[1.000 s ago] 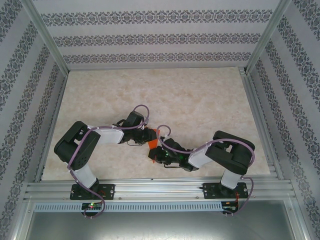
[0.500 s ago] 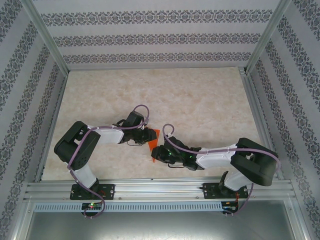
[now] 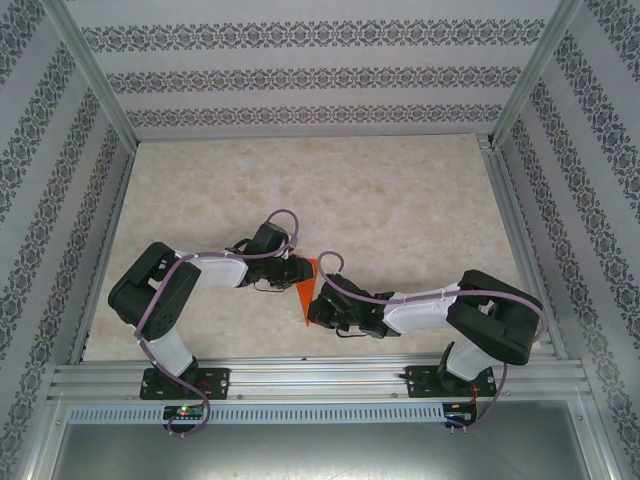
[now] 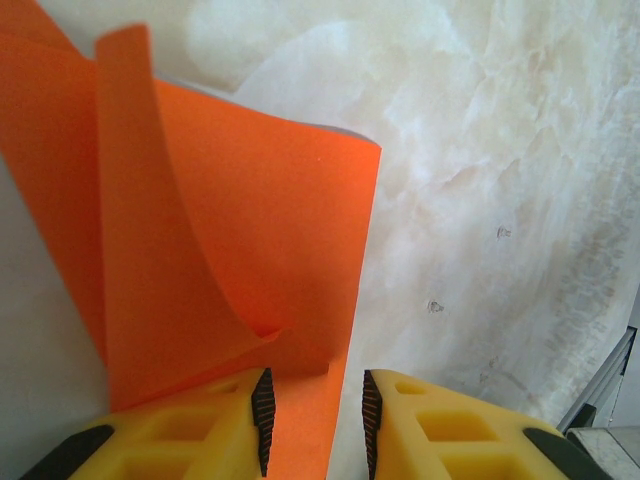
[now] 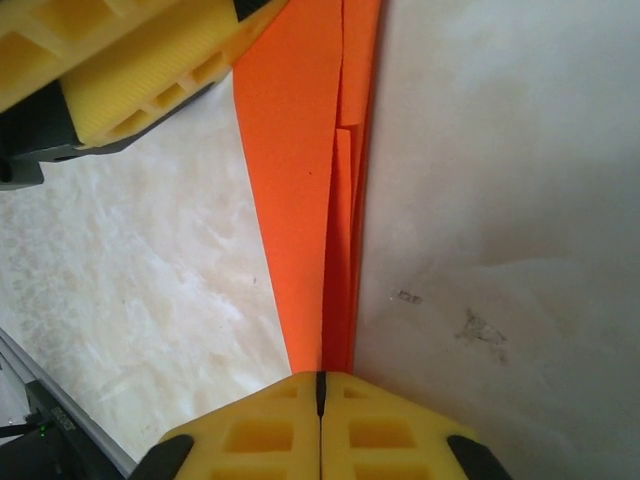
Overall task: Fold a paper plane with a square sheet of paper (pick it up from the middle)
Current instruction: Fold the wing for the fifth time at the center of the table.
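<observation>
orange paper plane edge in right hand, table seemingly open.

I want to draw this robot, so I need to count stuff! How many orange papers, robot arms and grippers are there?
orange paper: 1
robot arms: 2 (left arm, right arm)
grippers: 2 (left gripper, right gripper)
Total: 5
</observation>
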Robot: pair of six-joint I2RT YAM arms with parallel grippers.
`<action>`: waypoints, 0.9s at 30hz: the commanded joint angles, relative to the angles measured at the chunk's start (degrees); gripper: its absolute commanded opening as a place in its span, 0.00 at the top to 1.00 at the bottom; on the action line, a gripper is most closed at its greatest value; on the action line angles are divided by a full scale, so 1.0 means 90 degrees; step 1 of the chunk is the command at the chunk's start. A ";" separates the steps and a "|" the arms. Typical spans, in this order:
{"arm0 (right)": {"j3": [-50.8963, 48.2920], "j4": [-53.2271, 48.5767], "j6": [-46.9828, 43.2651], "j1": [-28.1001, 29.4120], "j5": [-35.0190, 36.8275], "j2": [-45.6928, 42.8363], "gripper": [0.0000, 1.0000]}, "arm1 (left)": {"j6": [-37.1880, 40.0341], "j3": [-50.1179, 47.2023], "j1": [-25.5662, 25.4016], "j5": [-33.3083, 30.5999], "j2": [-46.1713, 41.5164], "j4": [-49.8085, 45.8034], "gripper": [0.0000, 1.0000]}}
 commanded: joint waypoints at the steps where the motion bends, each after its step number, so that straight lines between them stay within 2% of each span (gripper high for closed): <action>1: 0.0121 0.0006 -0.0093 0.0080 -0.0185 0.0142 0.98 | 0.0019 -0.0196 0.0024 -0.0353 0.0370 -0.0648 0.66; 6: 0.0308 -0.0352 -0.0280 0.0240 -0.0361 0.0411 0.98 | 0.0019 -0.0192 0.0024 -0.0370 0.0364 -0.0660 0.66; 11: 0.1073 -0.2513 -0.0578 0.0648 0.0235 0.0646 0.95 | -0.0004 -0.0199 0.0022 -0.0386 0.0378 -0.0649 0.66; 15: 0.1208 -0.3193 -0.0500 0.0858 0.0795 0.0481 0.91 | 0.0002 -0.0198 0.0024 -0.0409 0.0379 -0.0692 0.66; 19: 0.0708 -0.2561 -0.0456 0.0784 0.1188 -0.0396 0.83 | -0.0001 -0.0202 0.0016 -0.0395 0.0389 -0.0705 0.66; 22: 0.0250 -0.1494 -0.0529 0.0561 0.1073 -0.0986 0.74 | -0.0046 -0.0230 0.0024 -0.0378 0.0398 -0.0653 0.66; 24: 0.0046 -0.0510 -0.0552 0.0338 0.0605 -0.1038 0.80 | -0.0095 -0.0225 0.0022 -0.0339 0.0407 -0.0623 0.66; 27: 0.0126 0.0569 -0.0434 0.0185 0.0090 -0.0609 0.86 | -0.0191 -0.0213 0.0024 -0.0334 0.0413 -0.0647 0.66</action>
